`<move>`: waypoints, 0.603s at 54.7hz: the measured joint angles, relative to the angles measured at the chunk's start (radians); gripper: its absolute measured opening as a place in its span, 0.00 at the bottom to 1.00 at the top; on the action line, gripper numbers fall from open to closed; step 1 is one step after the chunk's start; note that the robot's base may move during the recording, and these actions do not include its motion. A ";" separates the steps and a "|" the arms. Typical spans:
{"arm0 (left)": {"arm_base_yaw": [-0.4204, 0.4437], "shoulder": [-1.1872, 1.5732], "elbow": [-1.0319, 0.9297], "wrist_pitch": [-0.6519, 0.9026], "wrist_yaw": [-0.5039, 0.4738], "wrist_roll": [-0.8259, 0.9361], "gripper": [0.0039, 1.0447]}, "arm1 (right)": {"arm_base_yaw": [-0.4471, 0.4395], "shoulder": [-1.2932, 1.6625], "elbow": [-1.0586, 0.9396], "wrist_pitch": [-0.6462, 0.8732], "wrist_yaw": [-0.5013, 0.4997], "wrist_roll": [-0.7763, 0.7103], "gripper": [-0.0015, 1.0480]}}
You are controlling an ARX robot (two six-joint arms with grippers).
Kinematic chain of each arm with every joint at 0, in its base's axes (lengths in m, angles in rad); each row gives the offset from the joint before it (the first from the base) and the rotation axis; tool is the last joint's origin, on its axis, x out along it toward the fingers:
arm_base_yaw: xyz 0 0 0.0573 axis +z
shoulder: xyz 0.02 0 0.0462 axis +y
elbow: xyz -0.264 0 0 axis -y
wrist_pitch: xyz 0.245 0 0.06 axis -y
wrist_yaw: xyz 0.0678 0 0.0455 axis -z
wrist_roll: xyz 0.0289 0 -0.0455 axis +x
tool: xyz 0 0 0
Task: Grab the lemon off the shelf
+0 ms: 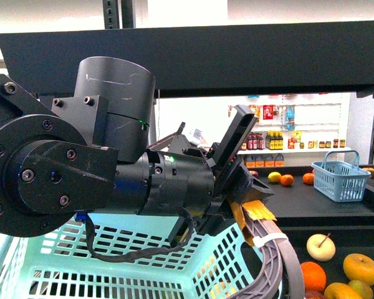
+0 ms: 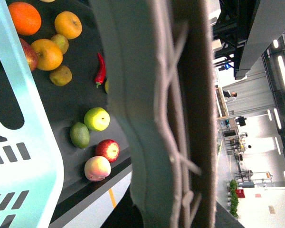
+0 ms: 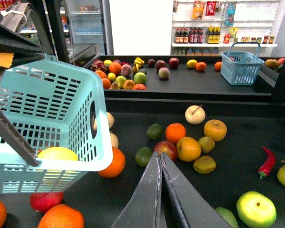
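The right gripper (image 3: 158,156), pressed together and empty over the table (image 3: 228,192), should spread before descending on what I judge the lemon (image 3: 204,164), the dull yellow fruit at its one o'clock, dropping straight to spare the orange-yellow fruit (image 3: 188,148) just beside it; whether the left gripper (image 1: 240,168) is spread I cannot tell.

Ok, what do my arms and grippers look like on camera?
The left arm is dark grey with round joint housings, a bolted flange, a small blue light and a loose black cable looped beneath. The right gripper has two flat, tapered, scuffed dark grey fingers.
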 joint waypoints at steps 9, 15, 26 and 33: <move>0.000 0.000 0.000 0.000 0.001 0.000 0.07 | 0.000 0.000 0.000 0.000 0.000 0.000 0.30; 0.000 0.000 0.000 0.000 0.000 0.000 0.07 | 0.000 0.000 0.000 0.000 0.000 0.000 0.47; 0.000 0.000 0.000 0.000 0.000 0.000 0.07 | 0.000 0.000 0.000 0.000 0.000 0.000 0.77; 0.000 0.000 0.000 0.000 0.000 0.000 0.07 | 0.000 0.000 0.000 0.000 0.000 0.001 0.94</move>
